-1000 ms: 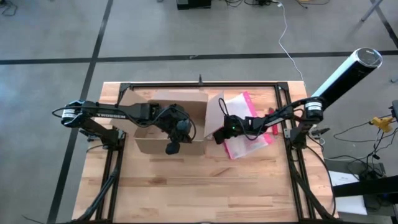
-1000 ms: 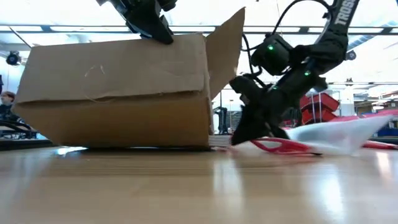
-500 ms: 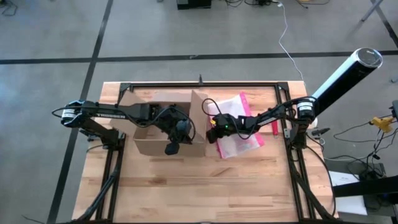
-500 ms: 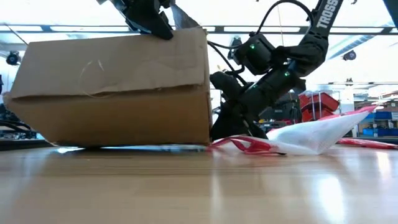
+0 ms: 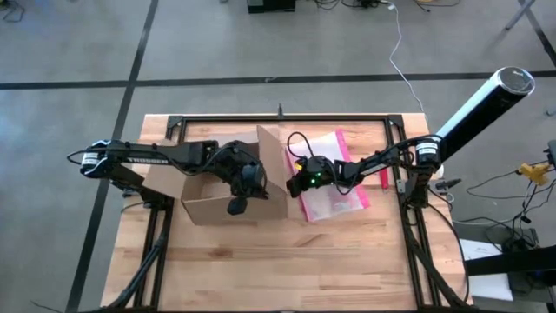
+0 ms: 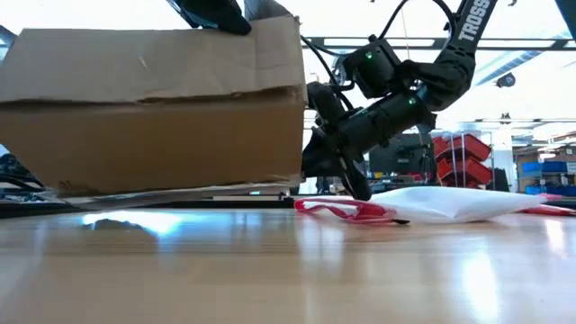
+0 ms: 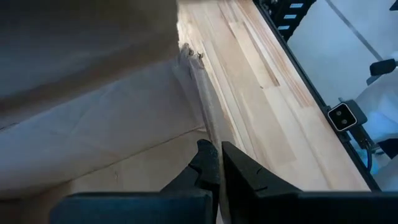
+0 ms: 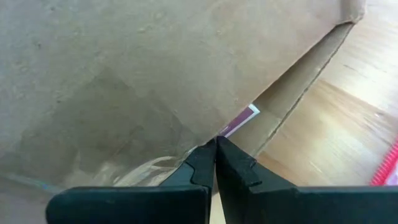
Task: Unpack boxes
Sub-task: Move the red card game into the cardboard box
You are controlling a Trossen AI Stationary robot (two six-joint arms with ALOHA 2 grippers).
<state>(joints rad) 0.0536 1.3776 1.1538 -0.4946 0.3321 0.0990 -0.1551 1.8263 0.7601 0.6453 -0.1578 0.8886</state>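
The brown cardboard box (image 5: 221, 178) (image 6: 153, 108) stands open-topped on the table's left half, with its right flap (image 5: 271, 149) leaning inward. My left gripper (image 5: 236, 206) (image 7: 219, 163) is shut on the box's near wall. My right gripper (image 5: 294, 184) (image 8: 216, 149) is shut, its tips against the box's right side (image 6: 297, 135). A pink-edged translucent pouch (image 5: 334, 178) (image 6: 450, 202) lies flat on the table under my right arm. My left gripper pinches the top edge of the box's near wall (image 7: 208, 134), one finger inside the box and one outside. The fingers come from above, pointing down. The box's near side is lifted off the table. My right gripper presses its shut fingertips (image 8: 205, 163) against the cardboard of the box's right side (image 8: 186, 118), beside a small label (image 8: 241, 119). It comes slanting down from the table's right.
A black frame rail (image 5: 278, 117) runs along the table's far edge and down both sides. A red item (image 5: 383, 178) lies by the right rail. Bare wood (image 5: 287, 261) fills the near half of the table.
My right gripper has gone toward the table's left edge against the box's right side. The right flap has swung from leaning outward to leaning inward. The box has slid left, my left gripper going with it. The pouch has shifted left and now lies flatter.
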